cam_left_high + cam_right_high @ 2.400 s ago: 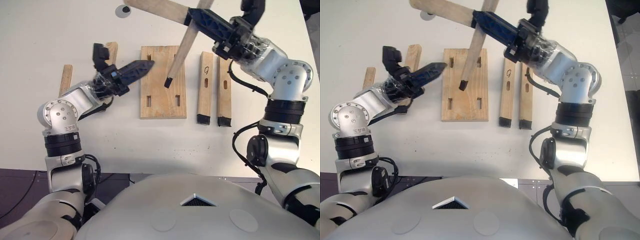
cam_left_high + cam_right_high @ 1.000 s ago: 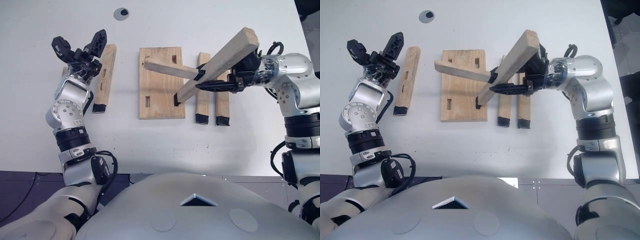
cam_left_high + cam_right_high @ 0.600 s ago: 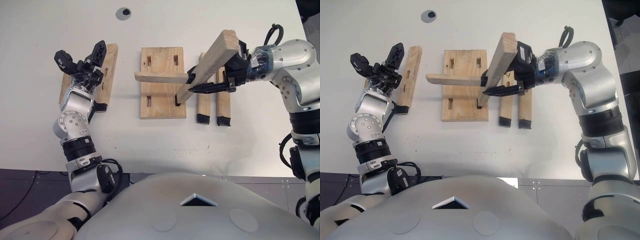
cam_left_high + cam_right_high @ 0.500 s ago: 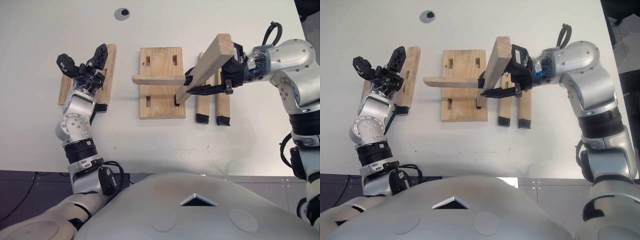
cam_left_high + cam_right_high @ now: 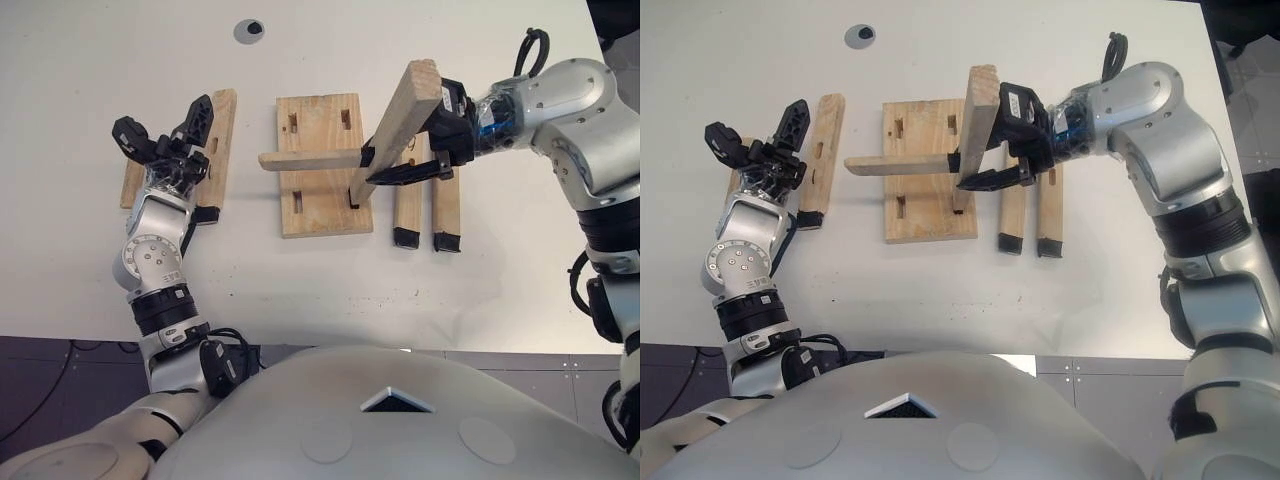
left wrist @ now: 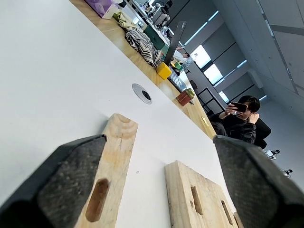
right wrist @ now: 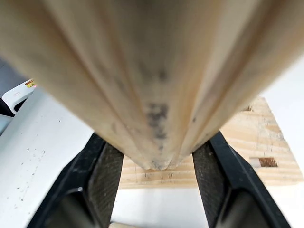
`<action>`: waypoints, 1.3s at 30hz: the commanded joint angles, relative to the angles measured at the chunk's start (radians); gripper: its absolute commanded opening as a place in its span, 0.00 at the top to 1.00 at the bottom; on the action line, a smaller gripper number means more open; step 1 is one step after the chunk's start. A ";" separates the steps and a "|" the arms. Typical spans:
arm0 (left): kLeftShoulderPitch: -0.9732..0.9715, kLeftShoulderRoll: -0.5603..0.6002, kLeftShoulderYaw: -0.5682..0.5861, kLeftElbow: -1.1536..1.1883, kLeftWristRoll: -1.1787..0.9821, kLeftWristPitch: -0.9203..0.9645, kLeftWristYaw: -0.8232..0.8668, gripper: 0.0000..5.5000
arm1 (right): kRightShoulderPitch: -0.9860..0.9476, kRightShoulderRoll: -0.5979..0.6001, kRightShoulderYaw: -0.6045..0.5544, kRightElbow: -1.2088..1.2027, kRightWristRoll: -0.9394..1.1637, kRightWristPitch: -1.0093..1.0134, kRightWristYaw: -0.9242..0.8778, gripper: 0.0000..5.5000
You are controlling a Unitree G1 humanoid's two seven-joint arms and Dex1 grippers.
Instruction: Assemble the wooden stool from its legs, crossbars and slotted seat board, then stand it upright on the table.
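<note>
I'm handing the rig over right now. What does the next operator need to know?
Left gripper: open, above the table between a loose leg and a short piece, left of the seat board.
Right gripper: shut on the held leg, tilted, crossbar attached, lower end at the board's near right slot.
Spare legs lie right of the board.
Done: one crossbar joined. Left: seat this leg, fit the rest, stand the stool upright.
</note>
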State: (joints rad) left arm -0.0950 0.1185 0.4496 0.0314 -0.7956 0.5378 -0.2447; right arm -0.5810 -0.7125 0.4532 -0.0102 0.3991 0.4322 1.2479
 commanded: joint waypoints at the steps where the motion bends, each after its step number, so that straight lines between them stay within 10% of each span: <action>1: 0.007 0.013 0.000 -0.025 -0.005 0.022 0.020 0.25 | 0.189 -0.033 0.221 0.093 -0.235 0.118 -0.081 0.63; 24: 0.015 0.016 -0.003 -0.047 -0.018 0.055 0.042 0.25 | 0.161 0.024 0.338 0.133 -0.254 0.183 -0.113 0.63; 39: -0.047 0.037 -0.007 0.007 0.006 0.014 0.006 0.25 | 0.060 0.059 0.157 0.017 -0.156 0.200 -0.196 0.55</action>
State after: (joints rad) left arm -0.1253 0.1310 0.4427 0.0276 -0.8049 0.5602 -0.2339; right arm -0.5994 -0.6712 0.5619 -0.0389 0.2932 0.5629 1.0908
